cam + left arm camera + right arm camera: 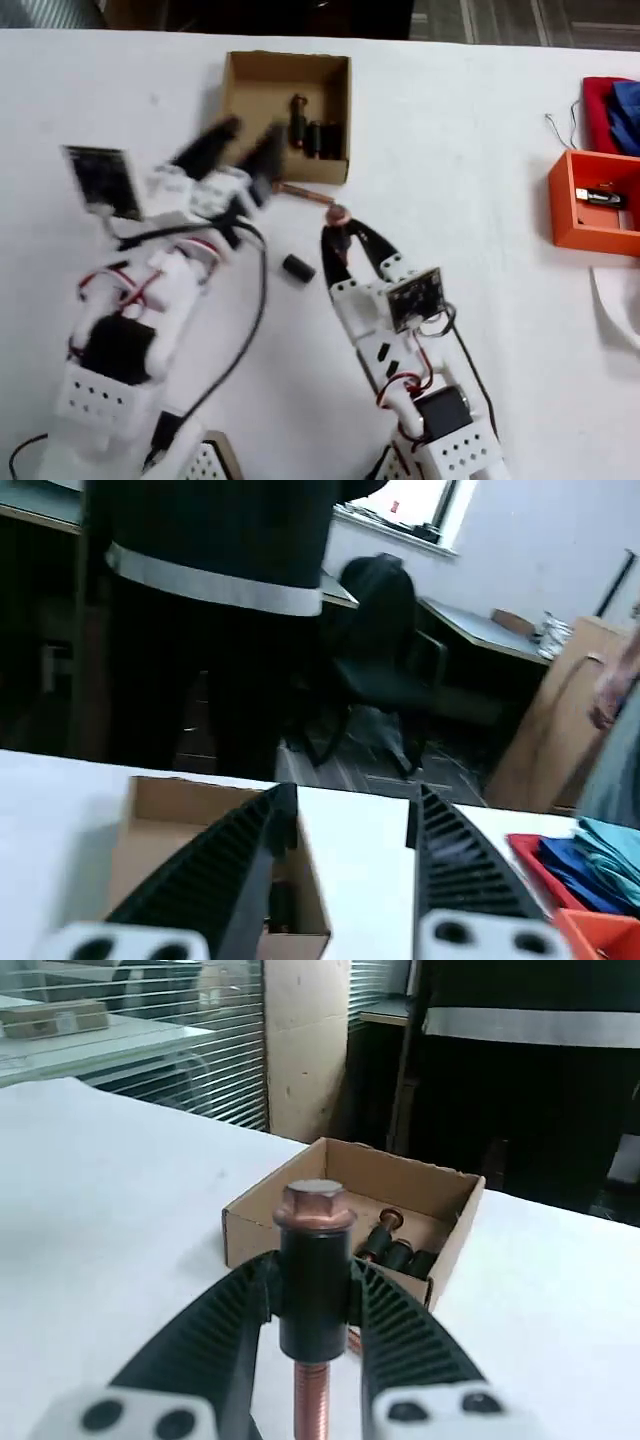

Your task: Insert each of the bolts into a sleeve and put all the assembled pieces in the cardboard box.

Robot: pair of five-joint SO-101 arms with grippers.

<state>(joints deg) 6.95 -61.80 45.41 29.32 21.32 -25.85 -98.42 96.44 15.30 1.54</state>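
The cardboard box stands at the table's far middle and holds several assembled pieces. My left gripper hovers open over the box's near left corner, with nothing between its fingers; the box shows below them. My right gripper is shut on a black sleeve with a copper bolt standing upright through it, a short way in front of the box. A loose copper bolt lies along the box's front wall. A loose black sleeve lies between the two arms.
An orange tray with a small dark item stands at the right edge, with red and blue cloth behind it. A black cable runs from the left arm across the table's near middle.
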